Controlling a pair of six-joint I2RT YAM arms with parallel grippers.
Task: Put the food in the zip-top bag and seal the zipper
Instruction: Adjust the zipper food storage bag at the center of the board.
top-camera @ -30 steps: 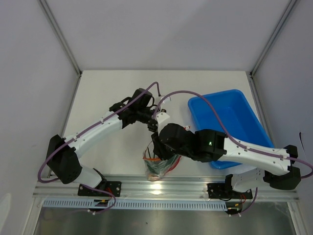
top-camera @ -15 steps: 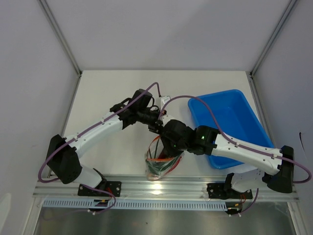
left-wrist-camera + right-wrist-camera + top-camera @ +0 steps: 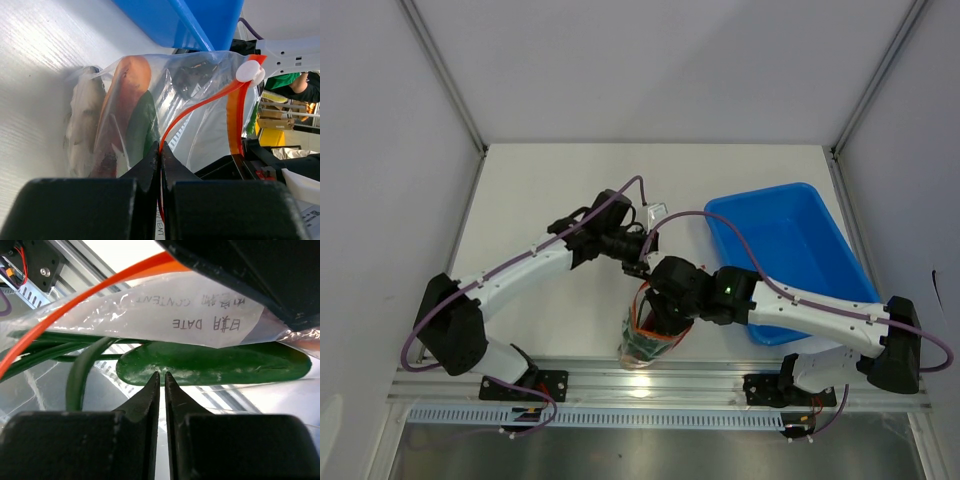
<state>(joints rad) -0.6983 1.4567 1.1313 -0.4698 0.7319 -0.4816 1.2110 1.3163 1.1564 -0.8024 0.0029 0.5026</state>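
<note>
The zip-top bag (image 3: 646, 335) hangs near the table's front edge, with the food inside it. In the left wrist view an orange-red piece (image 3: 131, 85) and the dark green cucumber (image 3: 142, 127) show through the film. My left gripper (image 3: 639, 264) (image 3: 161, 148) is shut on the orange-red zipper (image 3: 200, 106), whose white slider (image 3: 248, 71) sits at the far end. My right gripper (image 3: 652, 312) (image 3: 162, 374) is down at the bag's clear wall, jaws closed to a hairline slit in front of the cucumber (image 3: 215, 365). Green onion stalks (image 3: 75, 377) curve to the left. I cannot see film pinched between them.
The blue tray (image 3: 817, 215) stands to the right of the bag, and its wall (image 3: 200, 20) lies just behind the bag in the left wrist view. A white date label (image 3: 195, 315) is on the bag. The aluminium rail (image 3: 720, 378) runs along the table's front edge.
The right gripper's jaws have closed to a slit and its wrist has shifted lower on the bag. The left gripper has kept its grip and dipped slightly.
</note>
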